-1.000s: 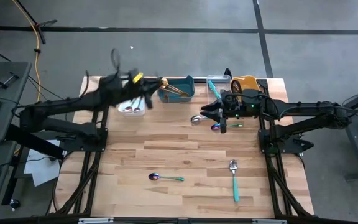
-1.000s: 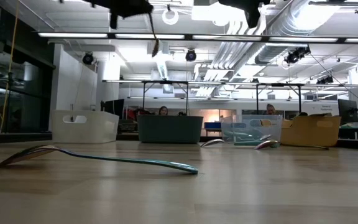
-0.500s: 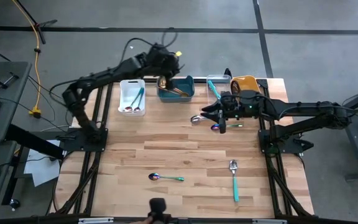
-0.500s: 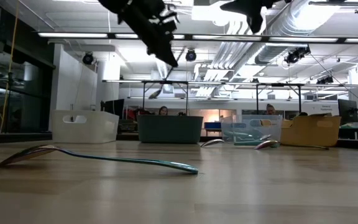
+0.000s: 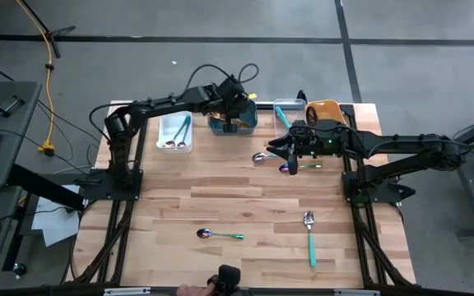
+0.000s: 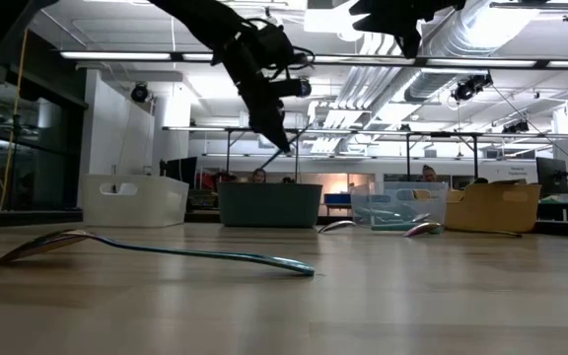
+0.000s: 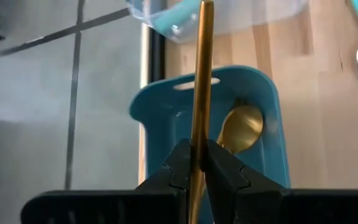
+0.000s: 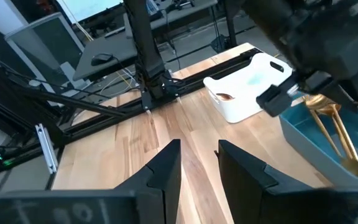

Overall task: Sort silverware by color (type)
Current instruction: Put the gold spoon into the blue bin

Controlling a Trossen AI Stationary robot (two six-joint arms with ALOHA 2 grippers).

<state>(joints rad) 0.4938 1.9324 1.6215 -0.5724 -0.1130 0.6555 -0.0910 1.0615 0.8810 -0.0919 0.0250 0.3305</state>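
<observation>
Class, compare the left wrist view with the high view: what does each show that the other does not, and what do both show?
Only the left wrist view shows the left gripper clamped on a gold utensil, with a gold spoon lying in the teal bin below.

Only the high view shows the white bin, the orange bin, the right gripper open over the table, and the teal-handled spoon and the iridescent spoon at the front of the wood.

Both show the teal bin and the clear bin.

4 bins behind; 2 spoons in front.
</observation>
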